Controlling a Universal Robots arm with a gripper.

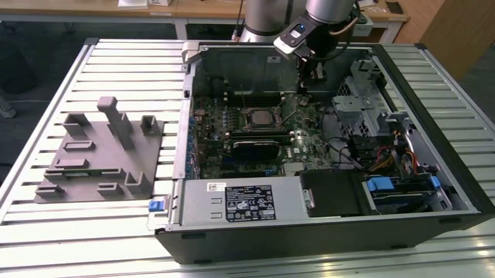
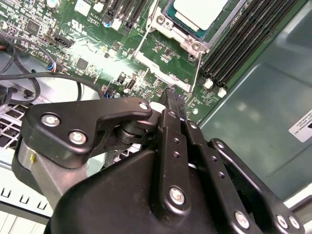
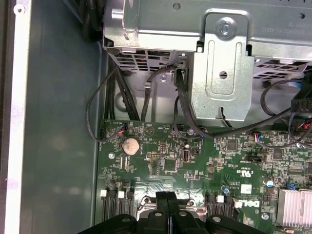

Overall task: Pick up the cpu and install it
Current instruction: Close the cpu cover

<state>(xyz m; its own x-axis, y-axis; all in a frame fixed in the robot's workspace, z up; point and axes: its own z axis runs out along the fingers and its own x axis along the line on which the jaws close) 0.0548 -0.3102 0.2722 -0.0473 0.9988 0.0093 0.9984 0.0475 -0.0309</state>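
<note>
At the far side of the case, our gripper (image 2: 173,95) has its fingers pressed together on nothing, over the motherboard (image 1: 298,142); the cpu (image 1: 259,119) sits in its socket (image 1: 243,120), mid-frame in the exterior view.

The arm (image 1: 331,10) enters at the upper middle of the exterior view as a thick silvery tube. It runs down into a dark wrist (image 1: 328,40), which carries a pale housing (image 1: 293,37) with a blue patch on the side toward the exterior view's left. Below the wrist hangs the gripper (image 1: 303,86), slim, black and pointing straight down. In the second wrist view its fingers (image 2: 170,129) lie pressed flat against each other (only a hairline seam parts them), and black screwed linkage arms (image 2: 97,122) splay behind them. In the first wrist view the fingertips (image 3: 163,199) meet, and nothing is clamped between them.
</note>
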